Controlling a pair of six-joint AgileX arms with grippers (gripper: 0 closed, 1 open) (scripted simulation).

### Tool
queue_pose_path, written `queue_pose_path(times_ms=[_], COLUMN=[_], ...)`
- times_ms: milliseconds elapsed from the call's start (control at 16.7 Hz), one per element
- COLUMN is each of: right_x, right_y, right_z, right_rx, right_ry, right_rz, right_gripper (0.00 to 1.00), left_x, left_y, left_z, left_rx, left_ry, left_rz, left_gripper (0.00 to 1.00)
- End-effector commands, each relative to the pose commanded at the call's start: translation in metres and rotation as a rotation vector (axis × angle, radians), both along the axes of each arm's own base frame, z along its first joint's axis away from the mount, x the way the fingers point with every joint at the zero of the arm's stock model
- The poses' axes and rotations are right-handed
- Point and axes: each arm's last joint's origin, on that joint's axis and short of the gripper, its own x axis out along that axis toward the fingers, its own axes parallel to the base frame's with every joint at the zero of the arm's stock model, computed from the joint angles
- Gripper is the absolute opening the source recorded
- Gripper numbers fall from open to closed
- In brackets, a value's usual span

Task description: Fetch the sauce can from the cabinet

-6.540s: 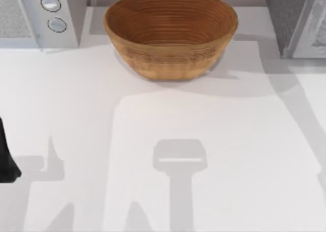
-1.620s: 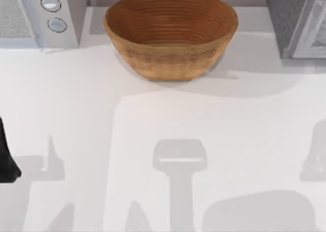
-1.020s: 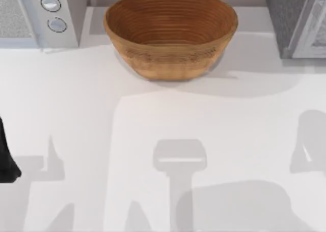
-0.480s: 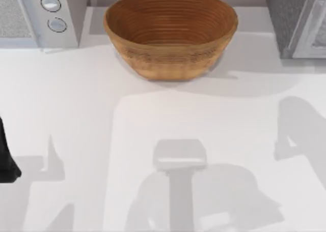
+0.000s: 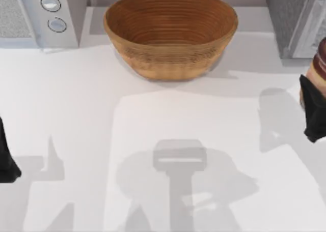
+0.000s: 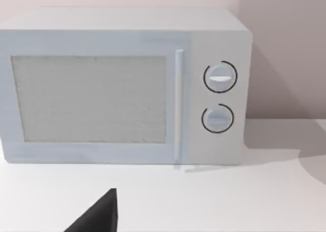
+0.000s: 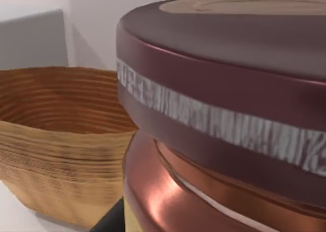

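- Since the earlier top views, where the right edge of the tabletop held only a moving shadow, the right hand (image 5: 314, 115) has come into sight there, carrying the small reddish-brown sauce can with its dark maroon lid (image 5: 320, 64).
- The right hand is closed on the can: in the right wrist view the can (image 7: 229, 115) sits right against the camera, held up off the white tabletop (image 5: 102, 105).
- As I judge it, the can is already out of the dark-grey speckled cabinet with the pale framed door (image 5: 293, 18), just in front of it; what remains is to bring it clear and set it down.
- The large woven brown oval basket (image 5: 170, 33) stands near the can's path; the white microwave with two round knobs (image 5: 46, 16) is well apart.
- The left hand (image 5: 6, 158) is parked at the left edge; I cannot tell its opening.
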Motion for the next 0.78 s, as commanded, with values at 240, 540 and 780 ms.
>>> queue_pose_path(times_ms=[240, 540, 780], right_x=[0.016, 0.035, 0.047], right_y=[0.012, 0.027, 0.039], right_z=[-0.008, -0.023, -0.04], right_rx=[-0.005, 0.004, 0.007], right_ry=[-0.004, -0.001, 0.003], right_rz=[0.065, 0.142, 0.205], right_gripper=[0.0, 0.0, 0.0], left_x=[0.0, 0.0, 0.0], left_y=[0.0, 0.0, 0.0], left_z=[0.0, 0.0, 0.0], left_rx=[0.0, 0.0, 0.0], left_ry=[0.0, 0.0, 0.0], left_rz=[0.0, 0.0, 0.0], left_gripper=[1.0, 1.0, 1.0])
